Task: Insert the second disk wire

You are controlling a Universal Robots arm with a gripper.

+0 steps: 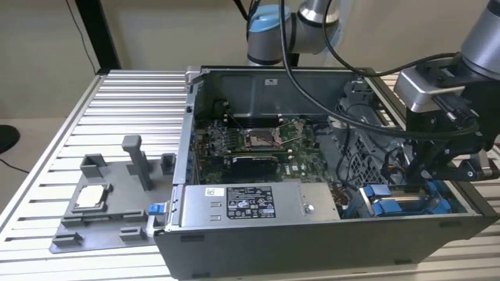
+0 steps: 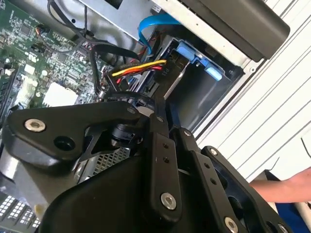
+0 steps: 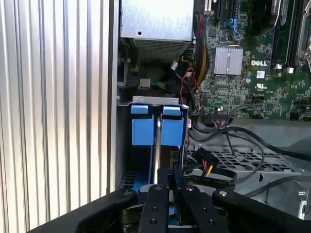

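Disk wire [image 2: 138,68]: short bundle of yellow, red and black strands, seen in the second wrist view running just above the gripper tips toward the blue drive carriers [image 2: 194,56]. In the first wrist view the same bundle [image 3: 204,167] ends in a dark flat plug [image 3: 214,179] lying right beside the fingertips, next to the two blue carriers [image 3: 158,126] in the drive bay.

Gripper [image 3: 176,184]: fingers drawn close together at the plug end of the wire; they appear clamped on it, though the contact itself is partly hidden by the linkage.

In the exterior view the gripper [image 1: 437,175] hangs low inside the open computer case [image 1: 312,246], at the near corner on the exterior view's right, over the blue carriers [image 1: 394,205].

Around it: power supply [image 1: 254,202] along the near wall, green motherboard [image 1: 258,137] farther in, thick black cables [image 3: 243,138] looping across the perforated metal cage.

Case sits on a ribbed aluminium table [image 1: 125,105]; a grey fixture tray [image 1: 109,199] lies to the exterior view's left.

A person's hand [image 2: 286,187] shows beyond the case edge in the second wrist view.
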